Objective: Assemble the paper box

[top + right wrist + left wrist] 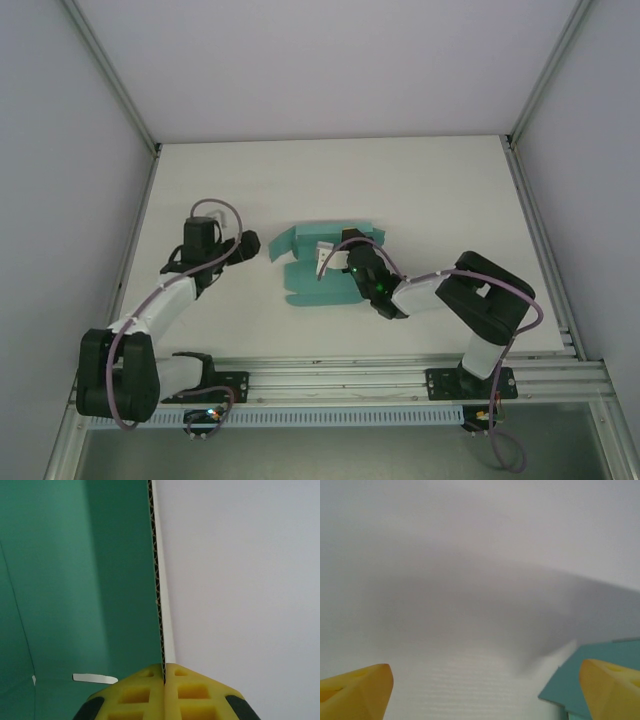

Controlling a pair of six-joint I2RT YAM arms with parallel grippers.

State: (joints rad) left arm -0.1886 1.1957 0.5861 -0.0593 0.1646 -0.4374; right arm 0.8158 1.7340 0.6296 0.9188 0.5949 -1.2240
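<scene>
The teal paper box lies partly folded in the middle of the white table, some flaps raised. My right gripper reaches onto it from the right and is shut on a raised wall. In the right wrist view that paper box wall stands edge-on, its corrugated edge pinched between the yellow fingers of the right gripper. My left gripper hovers just left of the box, open. In the left wrist view its yellow fingertips stand wide apart, with a teal paper box corner at lower right.
The white table is framed by aluminium rails, with a rail along the near edge where both arm bases are bolted. Grey walls enclose the left, right and back sides.
</scene>
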